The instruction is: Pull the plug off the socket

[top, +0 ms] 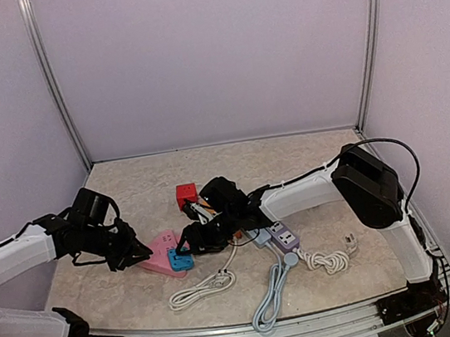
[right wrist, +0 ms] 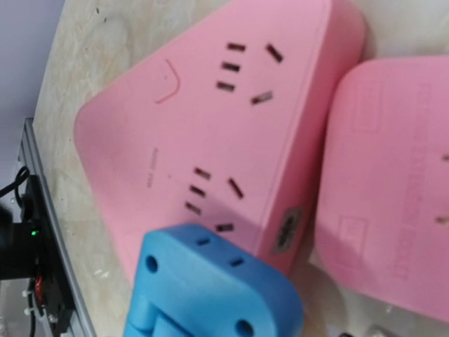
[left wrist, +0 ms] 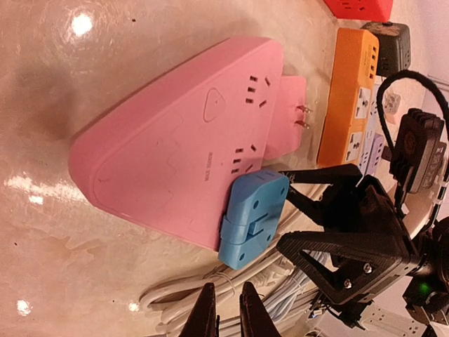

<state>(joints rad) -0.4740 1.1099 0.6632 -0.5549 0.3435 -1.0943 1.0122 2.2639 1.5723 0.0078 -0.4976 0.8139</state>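
A pink triangular socket block [top: 157, 253] [left wrist: 175, 147] [right wrist: 210, 105] lies flat on the table, left of centre. A blue plug [top: 180, 261] [left wrist: 252, 217] [right wrist: 210, 295] hangs over its near corner, and the socket holes beside it all show uncovered. My right gripper [top: 192, 244] [left wrist: 284, 210] reaches in from the right, its black fingers [left wrist: 309, 200] flanking the plug's end and part open. My left gripper [top: 140, 252] [left wrist: 226, 298] is shut with nothing between its fingers. It sits at the socket's left edge, apart from the block, above the table.
A flat pink adapter [left wrist: 287, 116] [right wrist: 386, 175] with bare prongs lies against the socket. Beyond are an orange strip [left wrist: 347, 91], a red cube [top: 186, 194] and a purple strip [top: 283, 236]. A white cord [top: 200, 289], a grey cord [top: 268, 296] and a white coil [top: 330, 261] lie near the front.
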